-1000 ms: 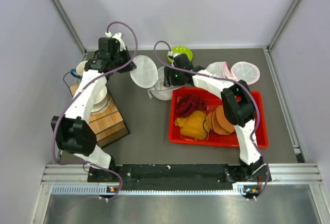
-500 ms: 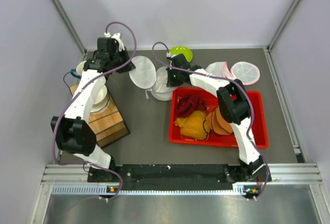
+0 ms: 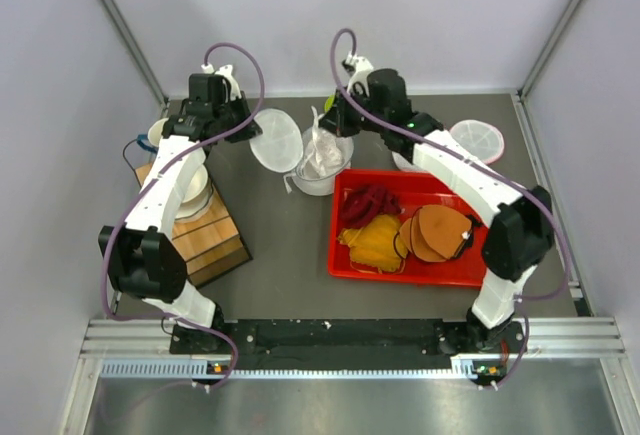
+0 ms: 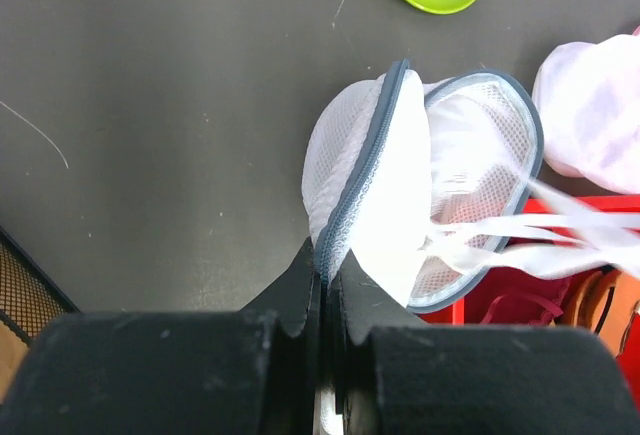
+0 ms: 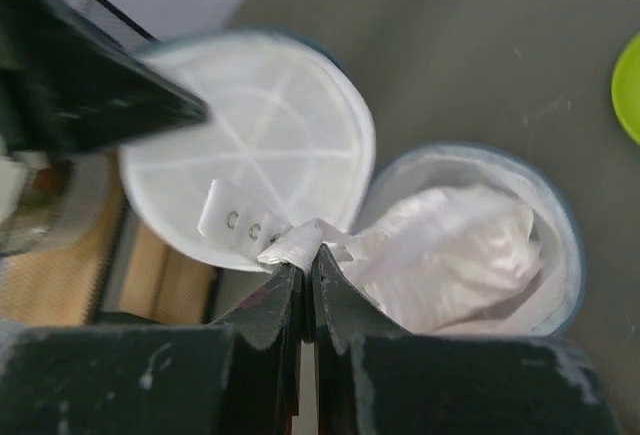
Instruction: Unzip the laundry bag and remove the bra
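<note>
Holding limp white bra [image 5: 440, 245] by hook strap [image 5: 235, 217] in right tool [image 5: 305, 270], round white mesh bag [image 4: 400, 215] by rim [image 4: 365, 170] in left tool [image 4: 322, 260]; light, snaggy.

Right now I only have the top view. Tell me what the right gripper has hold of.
Observer: The right gripper is shut on the bra's hook tab, the end with three small eyelets.
Operator: Tell me how much of the bra is out.
Observer: Only that end. The bulk of the bra lies inside the open half of the laundry bag.
Operator: Check the left side too.
Observer: The left gripper is shut on the bag's grey zipper edge, pinching it right at the fingertips.
</note>
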Controlling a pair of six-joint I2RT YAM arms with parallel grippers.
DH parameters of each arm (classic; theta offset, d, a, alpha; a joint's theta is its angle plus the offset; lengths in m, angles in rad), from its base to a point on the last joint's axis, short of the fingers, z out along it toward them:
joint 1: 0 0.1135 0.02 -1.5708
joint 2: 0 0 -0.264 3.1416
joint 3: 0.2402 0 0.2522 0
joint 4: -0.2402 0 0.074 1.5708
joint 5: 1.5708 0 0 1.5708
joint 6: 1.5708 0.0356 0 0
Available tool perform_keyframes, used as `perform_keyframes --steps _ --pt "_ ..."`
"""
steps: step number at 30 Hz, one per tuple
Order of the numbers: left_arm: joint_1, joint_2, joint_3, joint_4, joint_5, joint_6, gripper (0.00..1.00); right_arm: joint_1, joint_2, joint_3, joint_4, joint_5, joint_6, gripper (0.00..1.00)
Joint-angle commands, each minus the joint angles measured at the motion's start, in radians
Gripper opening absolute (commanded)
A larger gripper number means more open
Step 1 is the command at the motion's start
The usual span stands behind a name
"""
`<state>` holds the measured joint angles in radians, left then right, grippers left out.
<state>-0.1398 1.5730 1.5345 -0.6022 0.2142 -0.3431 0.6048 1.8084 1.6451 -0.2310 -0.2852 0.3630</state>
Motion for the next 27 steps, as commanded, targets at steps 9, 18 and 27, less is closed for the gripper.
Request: perform_keyframes --steps 9,18,27 --pt "0.005 -0.005 -0.010 0.038 -0.015 -0.002 0.00 0.013 -0.300 -0.024 0.124 0.020 0.025 0.00" --pt "0.005 -0.011 -0.011 0.033 -0.010 0.003 0.00 0.010 -0.394 0.084 0.121 0.106 0.017 0.00" --pt "0.005 -0.016 0.039 0.030 -0.004 -0.020 0.00 -0.008 -0.619 -0.063 0.003 0.257 -0.084 0.00"
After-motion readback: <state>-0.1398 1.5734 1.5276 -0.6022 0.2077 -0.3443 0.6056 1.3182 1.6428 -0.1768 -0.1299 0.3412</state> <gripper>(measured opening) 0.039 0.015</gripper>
